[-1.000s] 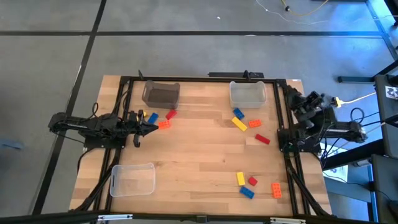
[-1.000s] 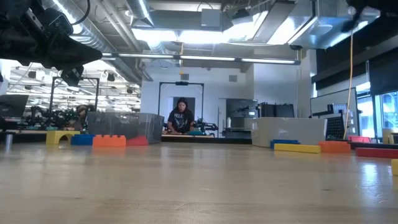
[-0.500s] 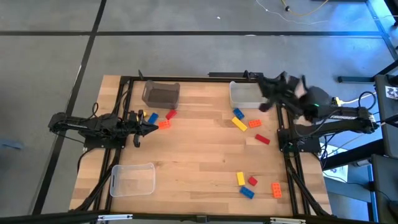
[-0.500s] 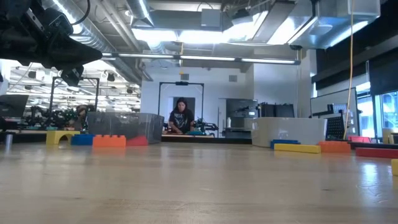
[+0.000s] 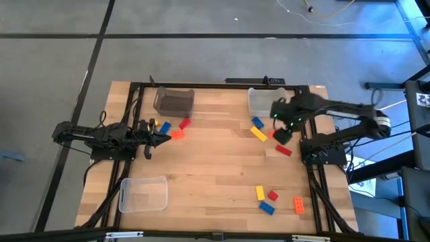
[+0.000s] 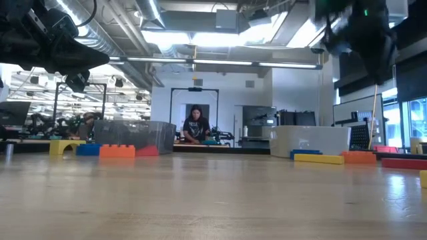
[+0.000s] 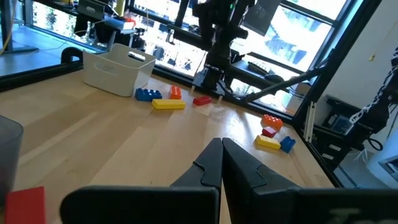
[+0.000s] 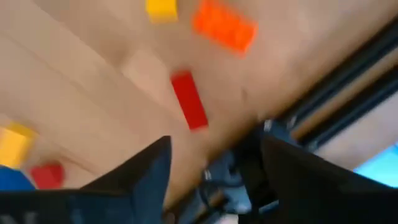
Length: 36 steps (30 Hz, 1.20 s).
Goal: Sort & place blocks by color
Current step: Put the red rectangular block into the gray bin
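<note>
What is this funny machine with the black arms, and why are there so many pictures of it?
It is a robot with two black arms at a wooden table. Each arm ends in a pincer, like two fingers. The pictures come from different cameras: one above the table, one low at table height, and one on each wrist. On the table lie little toy bricks in blue, red, yellow and orange, and three plastic bins. The robot should sort the bricks by colour. The left pincer is shut and waits near some bricks. The right pincer is open above a red brick and an orange brick. Neither holds anything.
</note>
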Motion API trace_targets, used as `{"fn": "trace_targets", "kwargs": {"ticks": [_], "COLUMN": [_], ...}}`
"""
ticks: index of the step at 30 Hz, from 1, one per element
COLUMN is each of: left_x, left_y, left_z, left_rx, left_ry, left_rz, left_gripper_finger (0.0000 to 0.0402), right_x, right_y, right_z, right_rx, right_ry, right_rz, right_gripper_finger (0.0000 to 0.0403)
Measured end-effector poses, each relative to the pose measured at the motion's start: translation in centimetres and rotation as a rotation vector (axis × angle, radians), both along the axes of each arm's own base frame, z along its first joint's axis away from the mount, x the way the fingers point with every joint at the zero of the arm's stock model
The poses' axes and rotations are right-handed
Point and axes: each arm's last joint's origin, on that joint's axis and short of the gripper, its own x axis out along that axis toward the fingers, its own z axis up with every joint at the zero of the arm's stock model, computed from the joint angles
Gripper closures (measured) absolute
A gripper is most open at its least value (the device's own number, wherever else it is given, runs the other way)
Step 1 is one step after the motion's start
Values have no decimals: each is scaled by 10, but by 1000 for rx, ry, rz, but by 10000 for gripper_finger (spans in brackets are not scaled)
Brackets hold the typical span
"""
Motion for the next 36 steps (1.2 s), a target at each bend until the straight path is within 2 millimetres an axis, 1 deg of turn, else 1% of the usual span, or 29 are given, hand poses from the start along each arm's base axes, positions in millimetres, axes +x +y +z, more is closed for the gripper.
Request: {"fn": "trace_targets", "kwargs": {"ticks": [2, 5, 7, 9, 11, 14, 18, 20, 24, 28, 31, 34, 36], "left_x": [0, 0, 0, 0, 0, 0, 0, 0, 0, 0, 0, 0, 0], "left_y": [0, 0, 0, 0, 0, 0, 0, 0, 0, 0, 0, 0, 0], "left_z": [0, 0, 0, 0, 0, 0, 0, 0, 0, 0, 0, 0, 0], "left_rx": [0, 0, 0, 0, 0, 0, 0, 0, 0, 0, 0, 0, 0], "left_ry": [0, 0, 0, 0, 0, 0, 0, 0, 0, 0, 0, 0, 0], "left_rz": [0, -1, -1, -1, -1, -1, -1, -1, -1, -1, -1, -1, -1], "left_gripper_finger": [401, 401, 401, 401, 401, 401, 401, 401, 401, 401, 401, 401, 401], "right_x": [0, -2, -2, -1, 1, 10, 24, 25, 28, 31, 34, 35, 36], "right_y": [1, 4, 5, 5, 5, 2, 0, 0, 2, 2, 2, 1, 2], "right_z": [-25, -57, -72, -84, -93, -101, -109, -114, -129, -143, -149, -152, -153], "right_rx": [68, 142, 192, 201, 196, 173, 139, 118, 119, 138, 148, 166, 178], "right_ry": [79, 148, 157, 173, 191, 175, 150, 194, 227, 264, 268, 271, 271], "right_rz": [-6, -23, -62, -91, -117, -124, -92, -74, -11, 41, 63, 74, 95], "right_gripper_finger": [124, 111, 109, 109, 108, 108, 108, 108, 112, 136, 168, 219, 266]}}
